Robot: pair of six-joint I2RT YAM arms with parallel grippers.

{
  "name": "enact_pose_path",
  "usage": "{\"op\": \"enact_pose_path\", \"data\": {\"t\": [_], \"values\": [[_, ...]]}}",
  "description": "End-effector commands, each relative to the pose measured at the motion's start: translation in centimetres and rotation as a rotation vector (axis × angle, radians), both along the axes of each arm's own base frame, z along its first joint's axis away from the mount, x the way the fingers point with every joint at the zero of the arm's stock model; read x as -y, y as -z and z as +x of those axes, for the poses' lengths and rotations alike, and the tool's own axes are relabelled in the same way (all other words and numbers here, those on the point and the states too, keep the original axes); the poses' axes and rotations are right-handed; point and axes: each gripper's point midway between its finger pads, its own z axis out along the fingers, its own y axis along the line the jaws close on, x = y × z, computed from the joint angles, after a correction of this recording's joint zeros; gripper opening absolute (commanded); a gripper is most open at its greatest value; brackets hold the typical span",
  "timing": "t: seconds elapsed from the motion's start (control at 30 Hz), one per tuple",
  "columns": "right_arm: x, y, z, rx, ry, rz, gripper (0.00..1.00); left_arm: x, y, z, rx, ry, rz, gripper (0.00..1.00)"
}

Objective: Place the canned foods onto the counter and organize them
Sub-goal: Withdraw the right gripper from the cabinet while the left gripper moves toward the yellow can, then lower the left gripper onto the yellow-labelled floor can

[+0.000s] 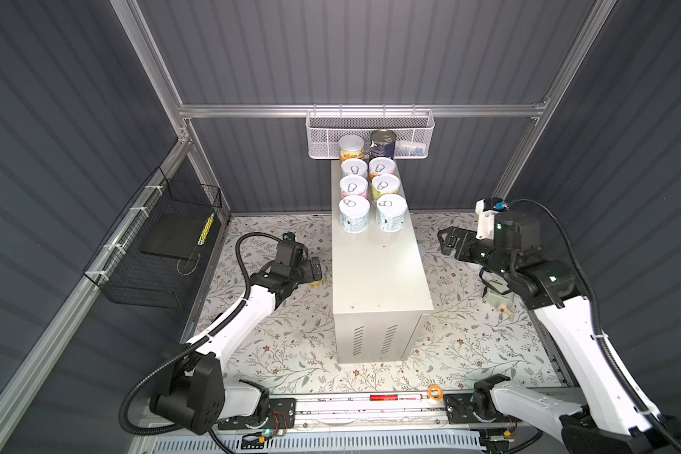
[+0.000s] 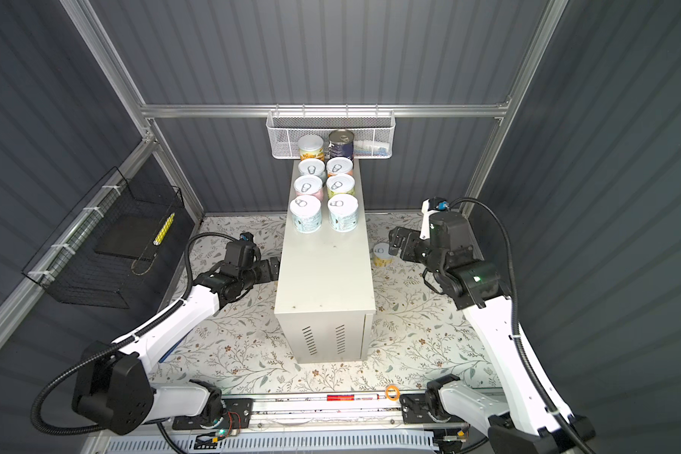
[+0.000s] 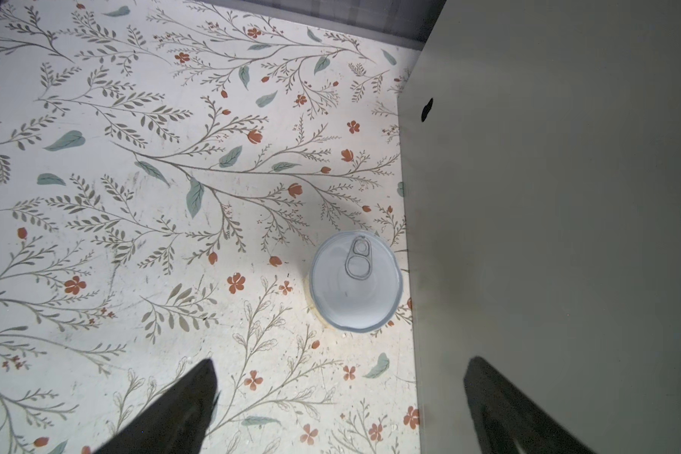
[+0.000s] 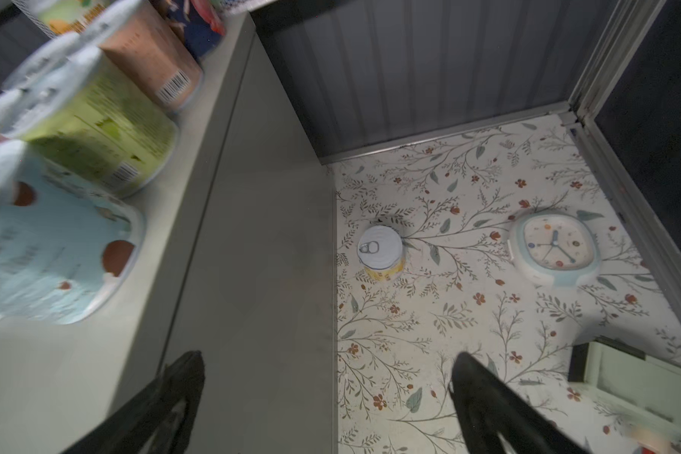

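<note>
Showing white shells [image 1: 236, 314], black joints [image 1: 197, 389], black corrugated zip-tied cables [image 1: 238, 253], green LED [image 1: 553, 279] at 3 o'clock, black tapered left gripper [image 3: 343, 361], right gripper [image 4: 329, 353].

No word or number can be read anywhere. Barcodes stand on the green can [image 4: 107, 133] and the brown can [image 4: 154, 59], but their digits are blurred. The print on the pale blue can [image 4: 56, 243] is smeared. The clock [image 4: 555, 245] shows coloured dots around its face. The white lettering on the red strip [image 1: 382, 397] is too small to read.
</note>
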Motion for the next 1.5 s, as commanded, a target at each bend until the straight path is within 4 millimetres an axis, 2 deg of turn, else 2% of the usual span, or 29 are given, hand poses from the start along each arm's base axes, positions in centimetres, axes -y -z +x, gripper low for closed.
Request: {"op": "enact_pose_path", "data": {"t": [0.0, 0.13, 0.4, 0.57, 0.9, 1.47], "values": [[-0.9, 0.1, 0.7, 0.012, -0.029, 0.049, 0.99, -0.1, -1.0, 1.9, 0.042, -0.021, 0.014, 1.0], [-1.2, 1.0, 1.2, -0.009, -0.036, 0.056, 0.99, 0.8, -0.3, 3.3, 0.035, -0.002, 0.01, 1.0], [-1.4, 1.3, 1.1, -0.01, -0.04, 0.072, 0.99, 2.4, 2.4, 5.6, -0.009, 0.026, 0.004, 1.0], [-1.4, 1.2, 1.1, -0.008, -0.041, 0.077, 0.99, 2.6, 4.3, 6.4, -0.034, 0.024, 0.024, 0.99], [-1.7, 1.3, 1.2, -0.015, -0.042, 0.097, 0.99, 2.8, 7.9, 6.5, -0.082, 0.031, 0.036, 0.99], [-2.3, 1.8, 1.4, -0.034, -0.059, 0.124, 0.99, 2.2, 11.6, 6.4, -0.126, -0.007, 0.06, 0.94]]}}
